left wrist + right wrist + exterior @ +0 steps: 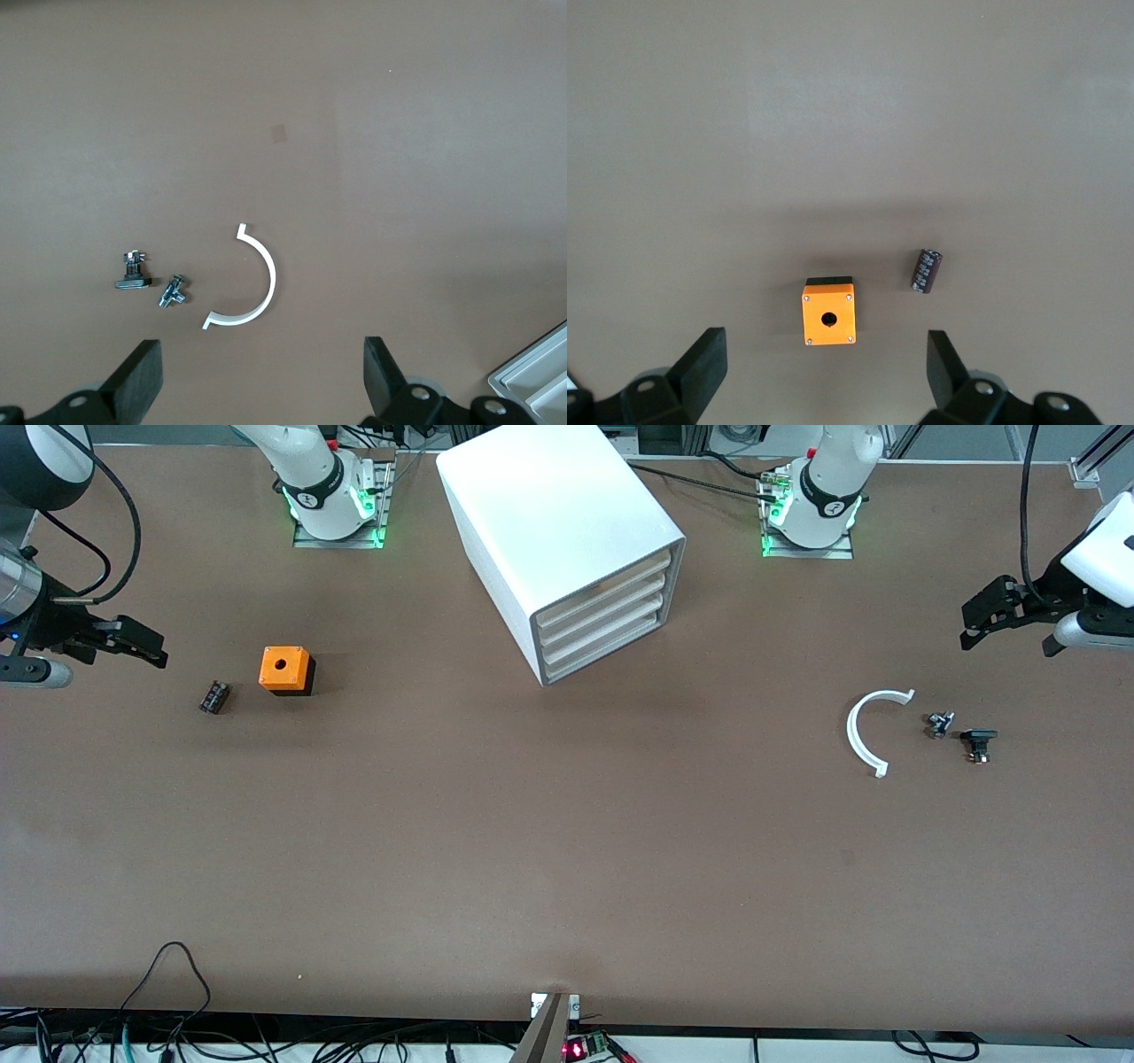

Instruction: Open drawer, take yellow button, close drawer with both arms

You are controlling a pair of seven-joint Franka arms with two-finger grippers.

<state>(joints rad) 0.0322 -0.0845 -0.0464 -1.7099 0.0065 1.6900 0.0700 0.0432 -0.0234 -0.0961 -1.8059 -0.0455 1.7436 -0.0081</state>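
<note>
The white cabinet point(558, 522) stands between the two arm bases. Its four tray drawers are all shut, and the uppermost drawer point(611, 583) sits flush with the others. The button is hidden; no orange-capped button shows in any view. My left gripper point(973, 627) hangs open and empty over the table at the left arm's end. In the left wrist view its fingers point(142, 376) are spread wide around the left gripper's centre point(263, 381). My right gripper point(158, 650) hangs open and empty over the table at the right arm's end, and it also shows in the right wrist view point(826, 376).
An orange cube with a hole point(284, 668) point(828, 314) and a small black cylinder point(213, 696) point(926, 269) lie below the right gripper. A white half ring point(864, 735) point(261, 283), a small metal part point(939, 724) point(173, 290) and a black part point(978, 742) point(133, 274) lie near the left gripper. A cabinet corner point(536, 385) shows in the left wrist view.
</note>
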